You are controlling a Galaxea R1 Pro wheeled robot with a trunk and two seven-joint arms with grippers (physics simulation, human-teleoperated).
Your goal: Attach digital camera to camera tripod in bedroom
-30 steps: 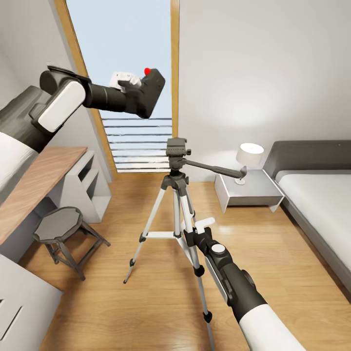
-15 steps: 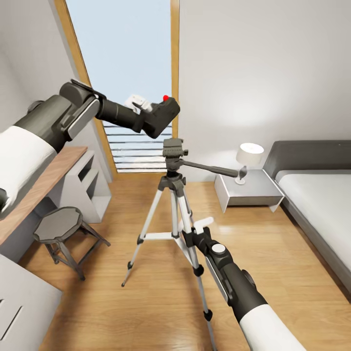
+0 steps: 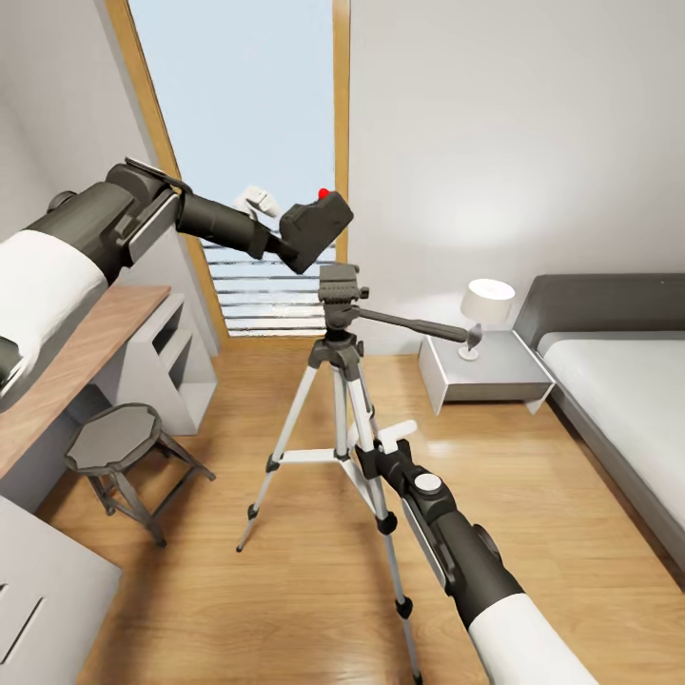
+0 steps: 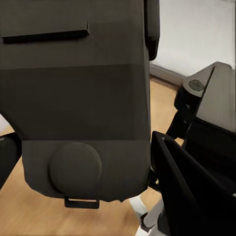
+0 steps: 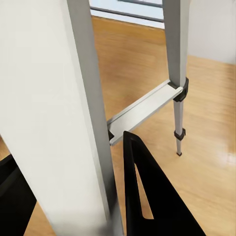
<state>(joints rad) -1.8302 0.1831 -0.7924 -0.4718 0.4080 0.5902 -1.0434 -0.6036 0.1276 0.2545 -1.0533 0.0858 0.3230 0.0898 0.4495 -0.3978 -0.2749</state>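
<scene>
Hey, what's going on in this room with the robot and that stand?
The robot's left gripper holds a black camera in the air, just up and left of the tripod head and not yet seated on it. Its right gripper sits low around one of the tripod's silver legs, seemingly steadying it. The tripod stands on the wood floor by the window.

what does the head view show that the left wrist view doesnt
Head view: the whole silver-legged camera tripod on the light wood floor, the round red button on top of the small black boxy digital camera, the low grey metal stool, the white table lamp and the grey-framed bed.

Left wrist view: a round raised disc on the camera's flat face, seen close.

Both: the camera in the left gripper, beside the tripod's black head.
</scene>
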